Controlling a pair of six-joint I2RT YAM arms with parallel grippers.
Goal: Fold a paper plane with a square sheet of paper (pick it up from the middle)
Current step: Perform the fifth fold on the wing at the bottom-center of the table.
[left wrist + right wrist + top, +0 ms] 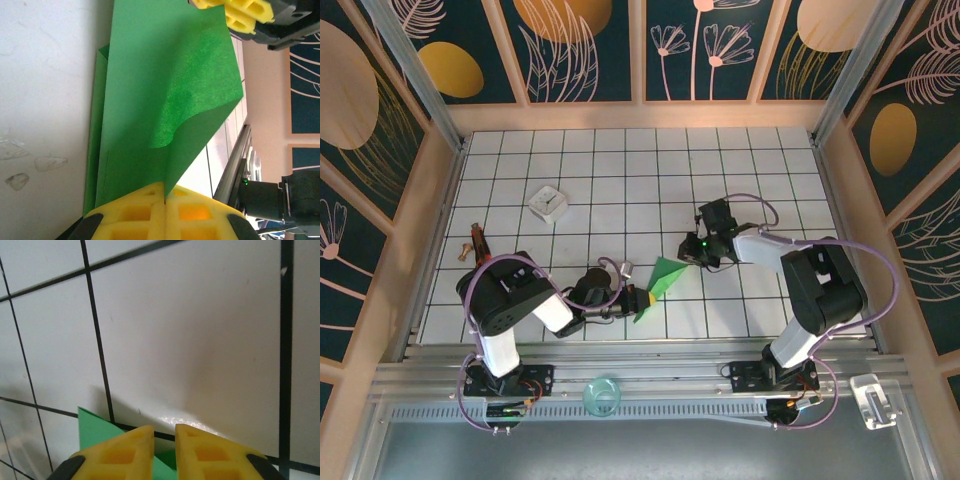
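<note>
Top external view is showing us the white tiled table (720, 170), the biggest thing we are looking at. Two arms are reaching in from the near edge. The left arm (515, 300) is lying low over the front tiles, and the right arm (820, 285) is bending in from the other side.

Between them, on the front tiles near the middle, the green paper (660, 280) is lying. It is already folded into a narrow, pointy shape. From the left wrist we are seeing one layer flat on the table and one flap curling up in the air.

The left gripper (165, 200) is squeezing tight on the near edge of the paper. The right gripper (165, 432) is sitting at the far end, with its yellow fingers a little apart and a thin gap between them. Green paper is peeking out right under the tips, but we think it is not pinching it.

We think we are in the middle of a fold, because the flap is not pressed down yet. Next, the flap is going to need laying over neatly and rubbing flat while the left side is keeping the paper from sliding. Thin paper crumples easily, so soft pushes are best.

The small white box (549, 202) is sitting well apart at the back.
</note>
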